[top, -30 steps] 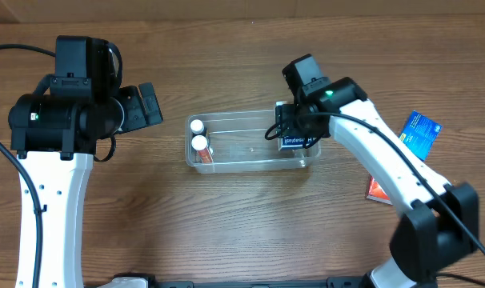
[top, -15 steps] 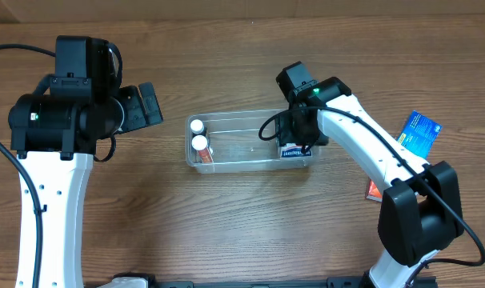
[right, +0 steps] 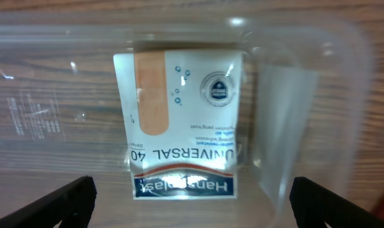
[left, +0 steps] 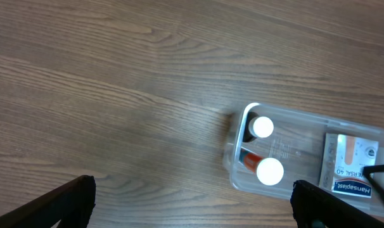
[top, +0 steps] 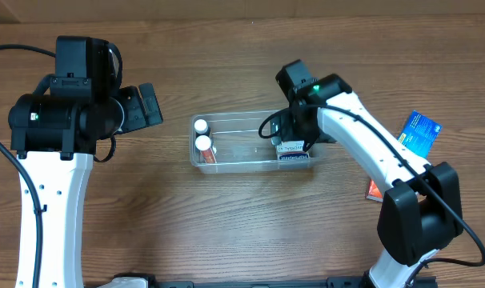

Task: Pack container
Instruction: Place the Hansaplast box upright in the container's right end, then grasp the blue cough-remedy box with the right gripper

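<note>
The clear container point(top: 242, 114) lies mid-table. At its left end stand two white-capped bottles point(top: 200, 126) point(top: 202, 144). A white and blue plaster box point(top: 294, 152) lies flat at its right end. My right gripper point(top: 293, 138) hovers straight above that box, open, with nothing between its fingers. In the right wrist view the plaster box point(right: 182, 120) rests label up on the container floor, inside the rounded wall point(right: 344, 95), and the right gripper point(right: 192, 196) stands wide. My left gripper point(top: 150, 104) is open to the left of the container, over bare wood, also wide in its own view point(left: 192, 196).
A blue box point(top: 419, 132) lies at the far right. An orange-red box point(top: 376, 190) sits partly under my right arm. From the left wrist camera the container point(left: 243, 180) shows at the lower right with its bottles point(left: 262, 126) and the plaster box point(left: 350, 164).
My right gripper lowered the plaster box into the container's right end and opened, so the box lies free. The container slid slightly right. The left arm has not moved.
</note>
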### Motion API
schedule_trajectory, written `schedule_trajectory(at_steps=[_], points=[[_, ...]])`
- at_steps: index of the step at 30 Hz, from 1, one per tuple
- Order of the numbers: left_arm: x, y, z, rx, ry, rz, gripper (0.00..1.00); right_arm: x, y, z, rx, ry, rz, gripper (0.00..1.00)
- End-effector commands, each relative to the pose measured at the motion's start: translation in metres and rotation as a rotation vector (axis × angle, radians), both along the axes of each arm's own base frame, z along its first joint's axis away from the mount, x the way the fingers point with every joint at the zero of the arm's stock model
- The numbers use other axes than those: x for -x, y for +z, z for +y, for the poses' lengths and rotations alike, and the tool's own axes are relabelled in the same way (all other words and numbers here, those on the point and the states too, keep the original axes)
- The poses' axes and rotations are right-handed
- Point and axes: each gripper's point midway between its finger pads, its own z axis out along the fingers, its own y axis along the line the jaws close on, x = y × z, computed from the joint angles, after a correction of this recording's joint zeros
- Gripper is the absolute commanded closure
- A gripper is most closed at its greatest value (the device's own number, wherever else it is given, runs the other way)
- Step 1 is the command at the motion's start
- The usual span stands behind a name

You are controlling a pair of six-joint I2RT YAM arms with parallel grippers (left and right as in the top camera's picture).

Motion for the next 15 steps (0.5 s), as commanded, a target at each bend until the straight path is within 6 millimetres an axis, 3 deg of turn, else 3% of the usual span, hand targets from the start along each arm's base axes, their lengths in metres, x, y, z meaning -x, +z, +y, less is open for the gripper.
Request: schedule_trajectory(at_steps=[1, 4, 5, 7, 9, 11, 15], points=[[0.000, -0.001, 0.003, -0.019, -0.007, 0.006, 0.00, -0.040, 0.089, -0.017, 0.031, -0.086, -0.267, 0.00], [0.002, -0.002, 0.004, -0.020, -0.007, 0.016, 0.00, -0.052, 0.176, -0.063, -0.005, -0.251, -0.477, 0.00], [0.002, -0.002, 0.004, -0.020, -0.008, 0.017, 0.00, -0.052, 0.195, -0.085, -0.017, -0.311, -0.523, 0.00], [0.002, -0.002, 0.004, -0.021, -0.010, 0.018, 0.00, -0.049, 0.212, -0.125, -0.020, -0.432, -0.566, 0.00], [0.002, -0.002, 0.004, -0.021, -0.010, 0.017, 0.00, -0.041, 0.210, -0.186, -0.001, -0.574, -0.539, 0.00], [0.001, -0.002, 0.003, -0.021, -0.010, 0.014, 0.00, -0.034, 0.188, -0.234, 0.025, -0.690, -0.472, 0.00], [0.001, -0.002, 0.003, -0.020, -0.010, 0.013, 0.00, -0.026, 0.126, -0.289, 0.059, -0.739, -0.296, 0.00]])
